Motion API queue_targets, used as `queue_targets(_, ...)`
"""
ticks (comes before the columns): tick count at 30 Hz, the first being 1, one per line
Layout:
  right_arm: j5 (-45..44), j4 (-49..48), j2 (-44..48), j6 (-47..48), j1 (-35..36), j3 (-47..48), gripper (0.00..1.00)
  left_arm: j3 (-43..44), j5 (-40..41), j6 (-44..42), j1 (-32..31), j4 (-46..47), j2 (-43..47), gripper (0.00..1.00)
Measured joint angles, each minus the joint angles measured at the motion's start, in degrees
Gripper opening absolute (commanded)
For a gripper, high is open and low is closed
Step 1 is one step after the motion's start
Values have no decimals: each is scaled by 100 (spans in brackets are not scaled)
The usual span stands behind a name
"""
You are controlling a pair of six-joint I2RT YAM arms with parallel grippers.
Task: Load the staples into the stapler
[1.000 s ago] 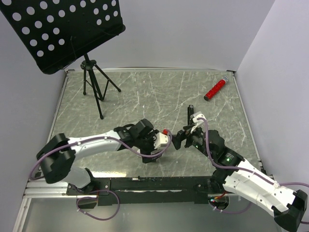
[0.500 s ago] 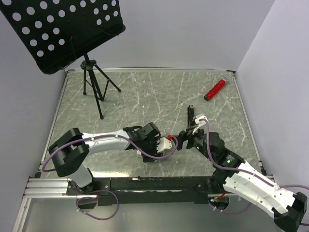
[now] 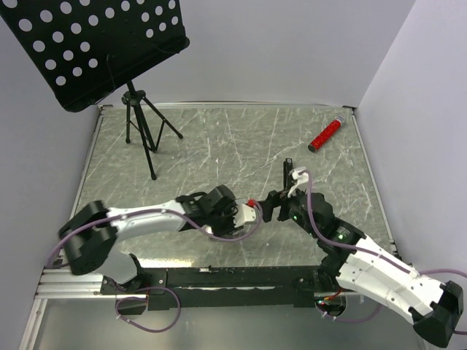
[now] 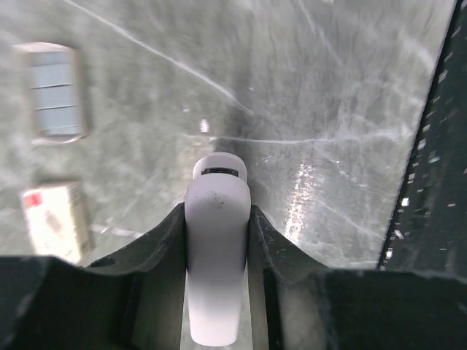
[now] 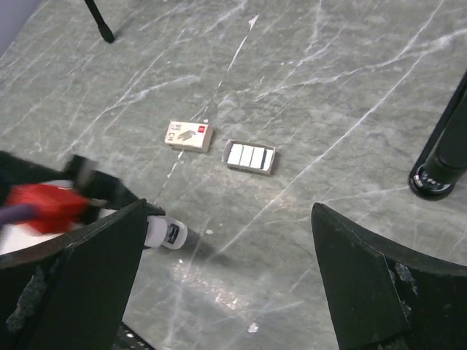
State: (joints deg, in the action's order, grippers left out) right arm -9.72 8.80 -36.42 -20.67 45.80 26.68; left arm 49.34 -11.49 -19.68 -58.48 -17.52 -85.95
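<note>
The left gripper (image 4: 217,215) is clasped around a white rounded stapler (image 4: 213,292), low at the marble table (image 4: 328,109). Near it lie the staples: the cream box (image 5: 189,136) and, just to its right and apart from it, the grey tray (image 5: 250,157). The right gripper (image 5: 228,211) hangs above the table with jaws wide apart, grasping nothing. Further right, a black object (image 5: 444,142) stands tilted.

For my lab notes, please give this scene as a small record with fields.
left end effector: closed on white rounded stapler, a finger against each side
right end effector: open, holding nothing
staples box: lying on table, untouched
staples tray: beside the box, apart from it
red cylinder: far right corner of table
</note>
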Motion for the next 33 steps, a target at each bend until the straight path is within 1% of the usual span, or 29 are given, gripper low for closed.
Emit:
queue_targets(3,44,149,-446,-271,-35,409,100,-363,105,358,90,398,732,1)
queue_targets(5,219,258,-817,-507,-120,678,100,-579,177,627,205,748,1200,1)
queue_targets(9,612,374,-1228,-883,-225,1032,100,-1049,385,1224,452,1563,2061,1)
queue_targets(11,841,413,-1370,-1032,-249,1169,99,-1235,444,1462,494,1843,2341,1)
queue_targets(13,1097,415,-1519,-1193,-258,1305,96,-1460,498,1766,505,2168,2638,1)
queue_targets(17,1558,306,-1727,-1515,-258,1438,86,-1738,507,2232,505,2691,2964,1)
queue_targets(20,1777,199,-1840,-1759,-258,1436,81,-1873,503,2496,509,3023,3128,1)
queue_targets(22,1829,146,-1853,-1882,-258,1436,78,-1897,492,2632,514,3198,3206,1)
queue_targets(26,1902,57,-1849,-2041,-273,1436,69,-1899,468,2785,518,3445,3261,1)
queue_targets(28,1937,-4,-1845,-2098,-273,1436,66,-1899,466,2844,527,3491,3259,1)
queue_targets(31,1967,-37,-1843,-2201,-284,1436,53,-1899,466,2896,535,3536,3259,1)
queue_targets(32,1947,-37,-1840,-2236,-284,1429,46,-1899,435,2924,538,3576,3259,1)
queue_targets(33,1952,-48,-1834,-2302,-289,1419,44,-1899,422,2942,535,3609,3259,1)
